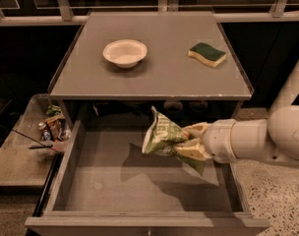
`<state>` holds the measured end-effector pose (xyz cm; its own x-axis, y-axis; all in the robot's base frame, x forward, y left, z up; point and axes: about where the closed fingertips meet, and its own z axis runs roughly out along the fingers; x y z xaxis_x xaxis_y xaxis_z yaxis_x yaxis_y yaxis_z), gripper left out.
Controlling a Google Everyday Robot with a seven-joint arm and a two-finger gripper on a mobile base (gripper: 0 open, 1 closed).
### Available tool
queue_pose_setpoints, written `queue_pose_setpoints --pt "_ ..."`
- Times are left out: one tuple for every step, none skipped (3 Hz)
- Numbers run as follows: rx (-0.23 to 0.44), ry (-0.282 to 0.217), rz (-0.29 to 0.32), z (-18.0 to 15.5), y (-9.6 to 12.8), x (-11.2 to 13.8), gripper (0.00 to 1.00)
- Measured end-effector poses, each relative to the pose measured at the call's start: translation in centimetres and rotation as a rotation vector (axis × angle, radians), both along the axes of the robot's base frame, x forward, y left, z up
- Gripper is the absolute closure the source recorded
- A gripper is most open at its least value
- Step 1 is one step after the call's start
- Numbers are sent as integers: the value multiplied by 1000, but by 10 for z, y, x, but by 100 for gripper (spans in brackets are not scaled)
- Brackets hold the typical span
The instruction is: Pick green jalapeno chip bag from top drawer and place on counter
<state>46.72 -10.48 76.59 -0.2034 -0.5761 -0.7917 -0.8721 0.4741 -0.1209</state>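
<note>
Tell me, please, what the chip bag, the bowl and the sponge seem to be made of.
The green jalapeno chip bag, held by the gripper over the top drawer: thin crinkled film, likely plastic. The bowl: matte off-white, perhaps paper or plastic. The sponge: yellow foam with a green scouring layer.

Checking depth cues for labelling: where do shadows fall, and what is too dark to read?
Camera view: the green jalapeno chip bag, gripped by the tool over the top drawer, casts a dark shadow on the drawer floor, apart from the bag; the bowl throws a short shadow on the counter; the recess under the counter is too dark to read.
</note>
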Motion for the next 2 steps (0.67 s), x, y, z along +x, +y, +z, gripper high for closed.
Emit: queue_pose_setpoints --pt "-13 -47 50 65 -11 9 100" --pt "-71 -119 64 140 -8 45 100"
